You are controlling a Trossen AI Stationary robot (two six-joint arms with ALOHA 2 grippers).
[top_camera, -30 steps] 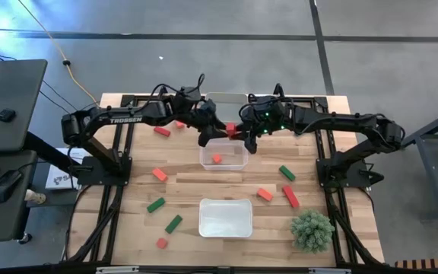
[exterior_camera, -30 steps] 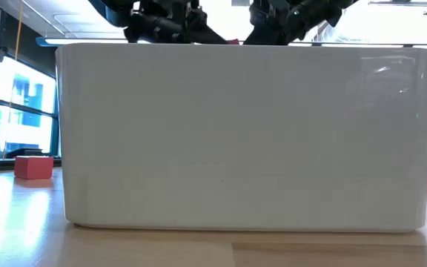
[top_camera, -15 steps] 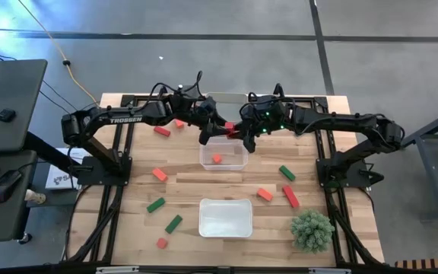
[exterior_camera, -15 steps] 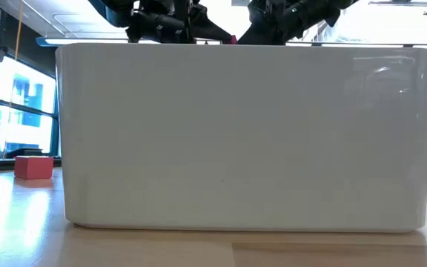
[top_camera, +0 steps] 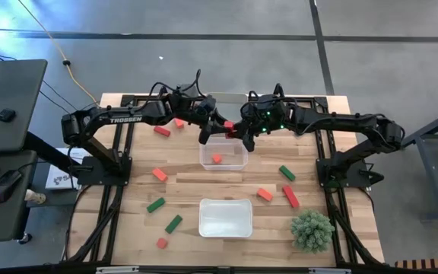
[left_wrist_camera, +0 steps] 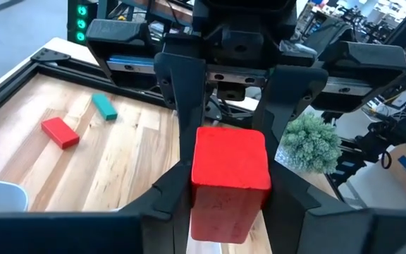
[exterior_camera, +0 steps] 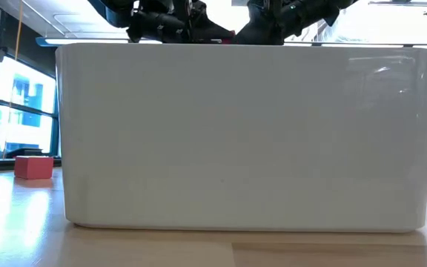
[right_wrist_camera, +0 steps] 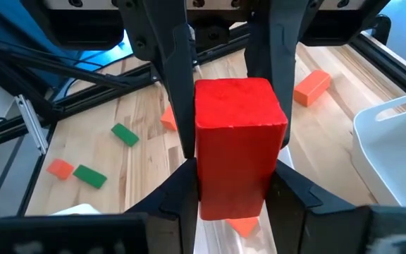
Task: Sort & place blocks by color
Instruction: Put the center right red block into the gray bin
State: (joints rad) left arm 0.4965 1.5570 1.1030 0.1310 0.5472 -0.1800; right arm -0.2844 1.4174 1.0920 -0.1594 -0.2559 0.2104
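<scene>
One red block [top_camera: 229,126] hangs in the air between both grippers, above the far edge of the middle clear tray [top_camera: 238,164]. My left gripper [top_camera: 220,126] comes at it from the table's left and my right gripper [top_camera: 238,129] from the right. Both are shut on it, meeting tip to tip. An orange-red block [top_camera: 217,158] lies inside that tray. Further blocks lie flat on the wood: green ones [top_camera: 287,173] [top_camera: 156,204] [top_camera: 173,223], orange ones [top_camera: 159,174] [top_camera: 265,194] and crimson ones [top_camera: 162,131] [top_camera: 290,197]. My left gripper pinches the red block's near end [left_wrist_camera: 220,212] between its two fingers [left_wrist_camera: 166,204], reaching level from the table's left and lying along the block. The block is lifted clear. My right gripper pinches the block's opposite end [right_wrist_camera: 235,190] between its fingers [right_wrist_camera: 291,190], coming level from the table's right.
A second, white tray [top_camera: 225,217] stands near the table's front and fills the low view with its wall [exterior_camera: 243,133]. A third tray [top_camera: 226,99] sits at the far edge. The bushy plant [top_camera: 311,230] is at the near right corner. Bare wood shows left and right of the trays.
My right gripper has stayed shut around the red block's end. The block has stayed lifted above the middle tray's far edge.
</scene>
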